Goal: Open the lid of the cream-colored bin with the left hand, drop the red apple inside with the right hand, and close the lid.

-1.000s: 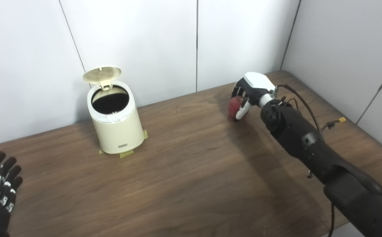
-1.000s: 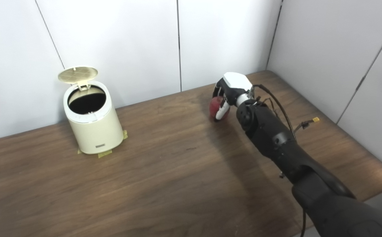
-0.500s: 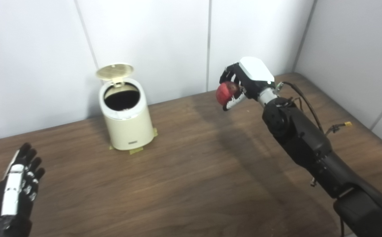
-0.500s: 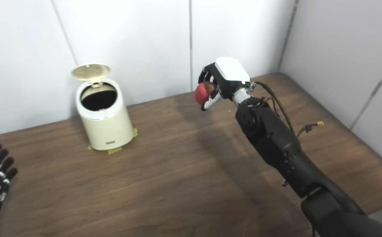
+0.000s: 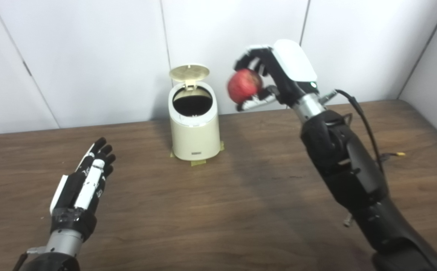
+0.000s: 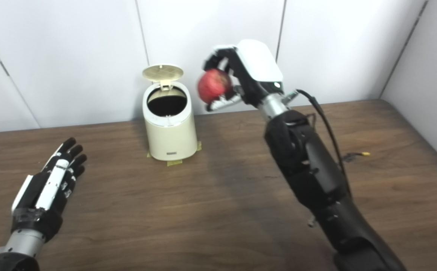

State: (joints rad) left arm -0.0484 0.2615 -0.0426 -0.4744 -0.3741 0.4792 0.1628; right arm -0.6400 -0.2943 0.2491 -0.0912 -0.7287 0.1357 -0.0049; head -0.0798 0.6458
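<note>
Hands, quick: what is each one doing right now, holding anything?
Left hand: open, holding nothing.
Right hand: fingers shut on the red apple, raised above the table.

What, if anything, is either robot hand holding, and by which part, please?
The right robot hand grips the red apple around its body; the left robot hand holds nothing.

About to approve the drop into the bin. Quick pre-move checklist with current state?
1. Lid up, mouth of the cream bin unobstructed: ok.
2. Red apple held in the right robot hand: ok, though the picture is blurred there.
3. Apple above the opening: not ok, it is to the right of the bin.
4. Left robot hand away from the bin, open, raised over the table: ok.
5. Bin fixed in place: tape shows at its base, firmness cannot tell.
6. Bin empty inside: cannot tell, interior is dark.
</note>
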